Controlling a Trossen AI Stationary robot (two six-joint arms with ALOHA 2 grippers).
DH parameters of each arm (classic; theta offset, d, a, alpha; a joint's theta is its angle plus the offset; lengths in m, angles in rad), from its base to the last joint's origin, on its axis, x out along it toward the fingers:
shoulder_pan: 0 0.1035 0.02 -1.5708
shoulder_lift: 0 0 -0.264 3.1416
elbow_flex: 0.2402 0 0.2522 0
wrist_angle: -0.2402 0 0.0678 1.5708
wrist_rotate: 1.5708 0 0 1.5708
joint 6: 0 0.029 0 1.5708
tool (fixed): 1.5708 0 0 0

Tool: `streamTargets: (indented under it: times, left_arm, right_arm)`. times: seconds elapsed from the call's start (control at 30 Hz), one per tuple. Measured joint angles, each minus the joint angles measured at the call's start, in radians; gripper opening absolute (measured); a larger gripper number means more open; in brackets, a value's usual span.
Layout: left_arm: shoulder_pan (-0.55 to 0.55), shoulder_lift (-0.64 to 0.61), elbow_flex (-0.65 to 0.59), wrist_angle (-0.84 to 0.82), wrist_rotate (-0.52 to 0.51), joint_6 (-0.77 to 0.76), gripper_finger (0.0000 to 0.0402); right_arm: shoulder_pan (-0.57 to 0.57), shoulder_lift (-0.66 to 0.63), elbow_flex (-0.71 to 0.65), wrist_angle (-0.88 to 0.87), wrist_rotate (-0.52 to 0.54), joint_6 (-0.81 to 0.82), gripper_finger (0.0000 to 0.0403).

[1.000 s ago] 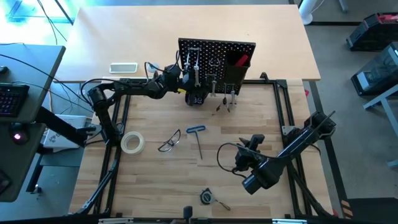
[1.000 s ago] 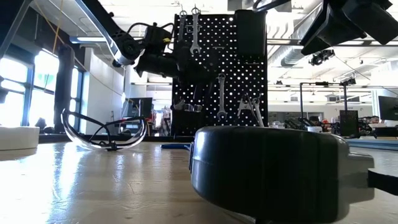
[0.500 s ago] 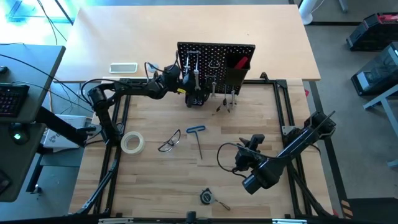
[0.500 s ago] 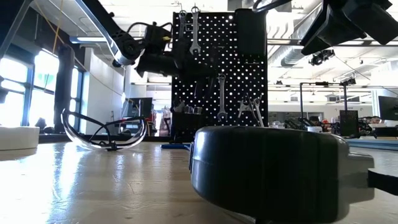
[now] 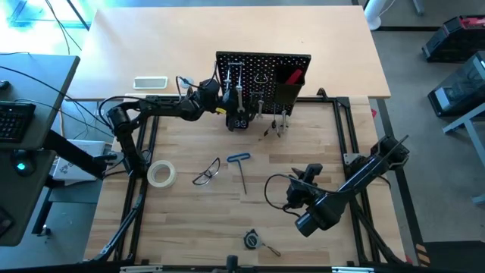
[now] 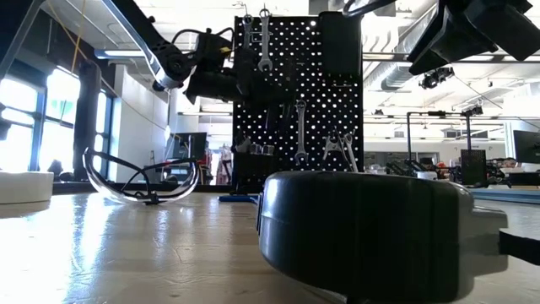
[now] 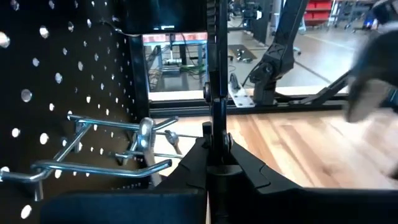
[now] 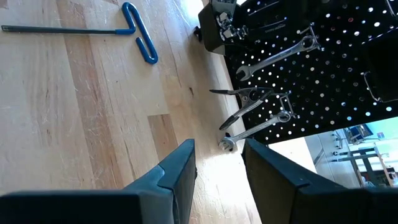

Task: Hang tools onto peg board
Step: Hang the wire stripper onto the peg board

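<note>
The black peg board (image 5: 265, 64) stands upright at the table's far middle. A silver wrench (image 6: 299, 127) and pliers (image 6: 342, 145) hang on its hooks, and a red-handled tool (image 5: 292, 74) sits in its bin. My left gripper (image 7: 217, 146) is at the board's left face (image 6: 253, 84), shut on a thin wrench (image 7: 214, 62) that shows dark and edge-on. My right gripper (image 8: 217, 180) hovers open over the table's near right (image 5: 303, 182), holding nothing. A tape roll (image 5: 161, 174), clear glasses (image 5: 206, 172) and a blue-handled hex key (image 5: 240, 168) lie flat on the table. My left gripper pinches the wrench's lower part (image 7: 216, 118) between its two fingers. The fingers come about level from the table's left and lie across the shaft. The wrench stands upright close before the board, clear of the table. Its upper end leaves the wrist view, so I cannot tell whether it sits on a hook.
Bare metal hooks (image 7: 118, 165) stick out of the board beside my left gripper. A small tape measure (image 5: 252, 240) lies near the front edge and fills the low view (image 6: 363, 228). A white tray (image 5: 150, 82) lies far left behind the frame.
My left gripper has rolled a little at the board's face while staying in place and shut on the wrench.
</note>
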Motion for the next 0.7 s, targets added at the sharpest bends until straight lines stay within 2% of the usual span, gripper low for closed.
streamTargets:
  times: [0.3, 0.7]
  left_arm:
    - [-0.001, 0.0, 0.0, -0.035, -0.031, 0.119, 0.0019]
    - [-0.002, 0.0, 0.0, -0.036, -0.038, 0.18, 0.0019]
  right_arm:
    - [0.0, 0.0, 0.0, 0.0, 0.0, 0.0, 0.0131]
    - [0.0, 0.0, 0.0, 0.0, 0.0, 0.0, 0.0131]
